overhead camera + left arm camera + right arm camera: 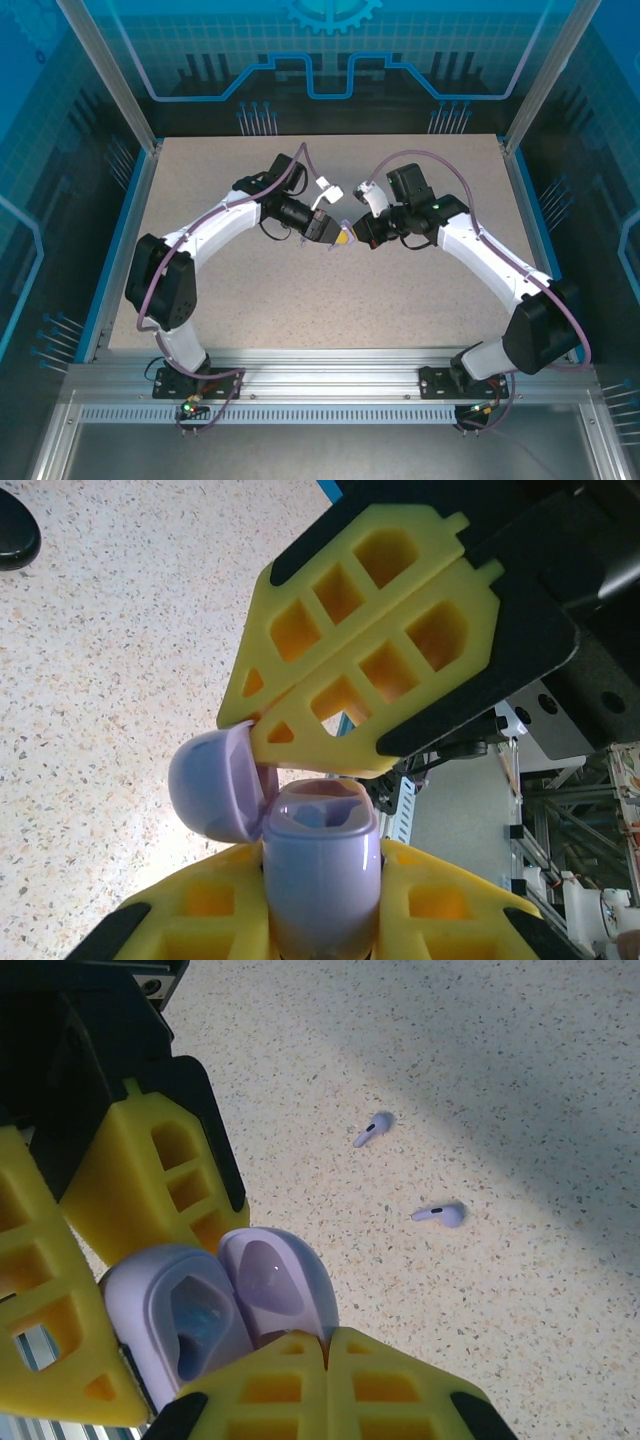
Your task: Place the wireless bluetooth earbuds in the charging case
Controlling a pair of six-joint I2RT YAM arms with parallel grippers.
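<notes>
Top: I see the left gripper and right gripper tip to tip over mid-table.
Left wrist: left gripper is clamped on the lilac charging case, lid flipped open. Right gripper's fingers are pressed together, tips touching the lid.
Right wrist: two lilac earbuds lie loose on the table, apart from the case.

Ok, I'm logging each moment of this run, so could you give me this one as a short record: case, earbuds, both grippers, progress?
case: lilac charging case, lid open
left gripper: shut on the case body
right gripper: shut, fingertips at the open lid
earbuds: upper lilac earbud and lower lilac earbud, lying apart on the table, outside the case
progress: neither of these two earbuds inserted yet
</notes>
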